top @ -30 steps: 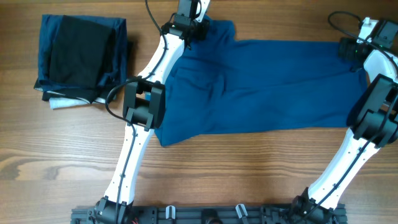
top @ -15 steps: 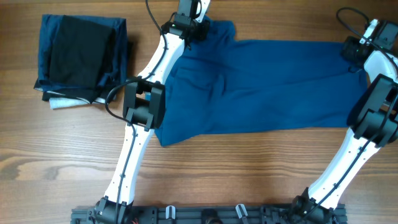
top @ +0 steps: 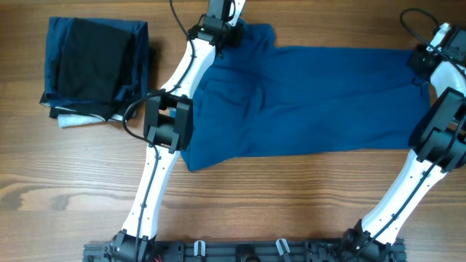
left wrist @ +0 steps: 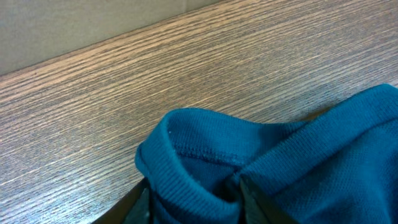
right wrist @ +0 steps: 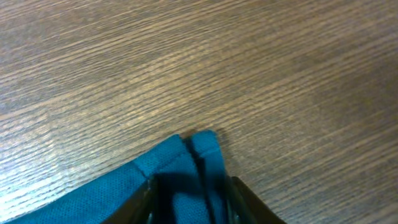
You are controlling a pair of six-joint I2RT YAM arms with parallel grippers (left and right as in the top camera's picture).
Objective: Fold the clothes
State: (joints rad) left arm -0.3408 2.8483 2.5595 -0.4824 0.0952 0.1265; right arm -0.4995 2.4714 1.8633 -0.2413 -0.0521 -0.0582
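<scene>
A big blue shirt point(top: 306, 102) lies spread out on the wooden table point(top: 291, 204). Seen from above, it fills the middle of the table and runs out toward 3 o'clock. It lies mostly flat, with some soft wrinkles. One short sleeve point(top: 255, 36) sticks up toward 12 o'clock.

The left arm reaches across the shirt's left side to that sleeve. In the left wrist view, the left gripper point(left wrist: 193, 202) sits at the bottom of the picture, at 6 o'clock. The sleeve's thick stitched edge point(left wrist: 180, 155) is bunched up between its two fingers. The fingers are closing on the cloth from both sides, so the jaws are still partly open.

The right arm stands at the shirt's far end and reaches up toward 2 o'clock. In the right wrist view, the right gripper point(right wrist: 189, 193) is also at 6 o'clock. A folded corner point(right wrist: 199, 146) of the shirt pokes up from between its fingers. These jaws are also still closing on the shirt.

A pile of dark clothes point(top: 95, 65) sits apart from the shirt, near 10 o'clock. It is dark blue with black on top, and a white edge point(top: 73, 121) peeks out at its bottom.
</scene>
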